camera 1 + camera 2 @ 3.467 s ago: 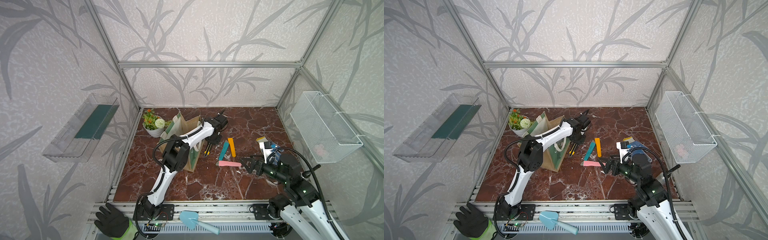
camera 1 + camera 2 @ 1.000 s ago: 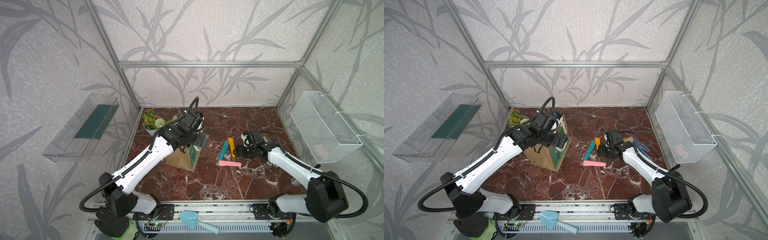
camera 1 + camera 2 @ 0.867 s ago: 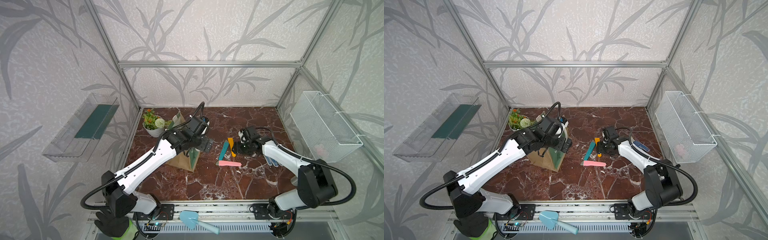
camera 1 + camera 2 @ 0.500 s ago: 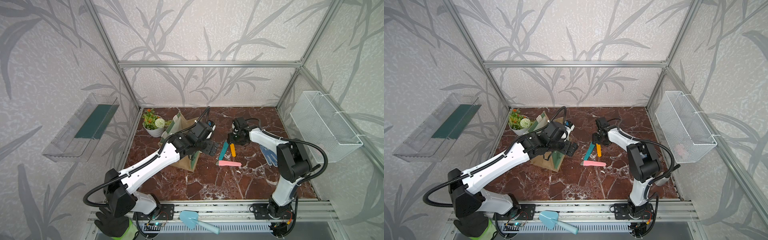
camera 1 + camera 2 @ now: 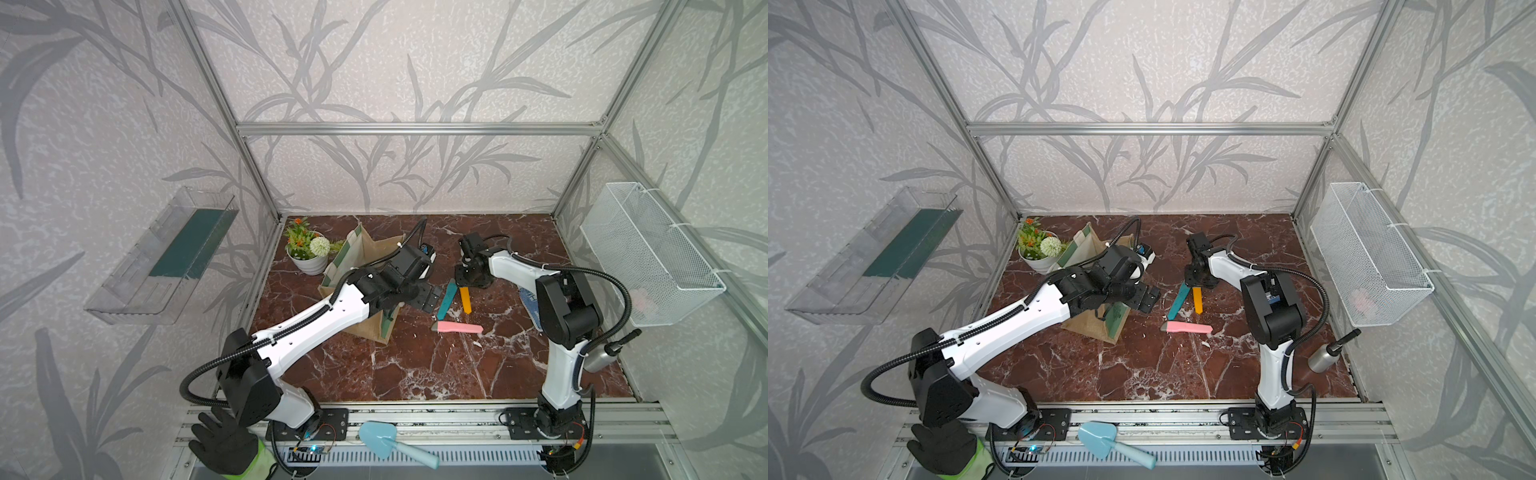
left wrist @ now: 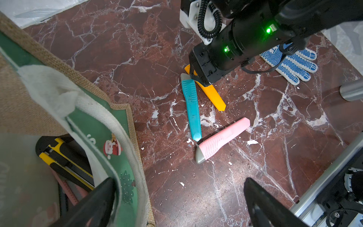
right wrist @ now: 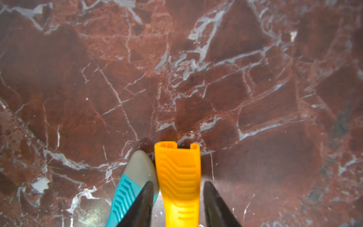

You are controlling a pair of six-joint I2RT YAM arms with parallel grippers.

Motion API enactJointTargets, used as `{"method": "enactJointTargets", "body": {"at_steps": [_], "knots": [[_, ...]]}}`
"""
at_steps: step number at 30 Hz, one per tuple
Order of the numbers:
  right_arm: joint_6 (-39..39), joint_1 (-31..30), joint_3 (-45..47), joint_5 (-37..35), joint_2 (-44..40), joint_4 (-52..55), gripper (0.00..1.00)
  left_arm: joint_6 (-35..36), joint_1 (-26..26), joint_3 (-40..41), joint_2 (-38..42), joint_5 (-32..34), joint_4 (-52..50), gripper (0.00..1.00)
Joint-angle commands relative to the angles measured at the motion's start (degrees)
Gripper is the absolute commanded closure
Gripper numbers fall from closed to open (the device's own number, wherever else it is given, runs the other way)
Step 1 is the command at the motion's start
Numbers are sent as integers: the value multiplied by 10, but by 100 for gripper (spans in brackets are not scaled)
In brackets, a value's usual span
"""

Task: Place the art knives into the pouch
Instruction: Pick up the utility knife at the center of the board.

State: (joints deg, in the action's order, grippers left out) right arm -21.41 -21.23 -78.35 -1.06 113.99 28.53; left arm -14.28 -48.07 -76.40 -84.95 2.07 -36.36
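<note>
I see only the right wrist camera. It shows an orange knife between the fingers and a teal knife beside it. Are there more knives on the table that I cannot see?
Observer: Yes, one more. A pink knife lies on the table, and its grey tip is close to the near end of the teal knife.
Operator: Thank you. Where is the pouch?
Observer: The pouch stands on the robot's left side of the knives, with its mouth open to the top.
Operator: Is the left gripper busy with something?
Observer: No. The left gripper is open and empty, and it hangs between the pouch and the knives.
</note>
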Motion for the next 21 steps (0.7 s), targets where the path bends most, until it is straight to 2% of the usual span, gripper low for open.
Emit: {"method": "enactJointTargets", "body": {"at_steps": [1,6,15,21], "knots": [[-4,7,-12,0,20,11,59,8,-4,-10,-11,5,-6,1],[-3,7,-15,-2,36,16,63,8,-4,-21,-23,9,-19,1],[-18,6,-17,-51,59,40,70,7,-4,-29,-24,6,-22,1],[-25,1,-21,-82,64,53,70,6,-4,-28,-20,15,-27,1]]}}
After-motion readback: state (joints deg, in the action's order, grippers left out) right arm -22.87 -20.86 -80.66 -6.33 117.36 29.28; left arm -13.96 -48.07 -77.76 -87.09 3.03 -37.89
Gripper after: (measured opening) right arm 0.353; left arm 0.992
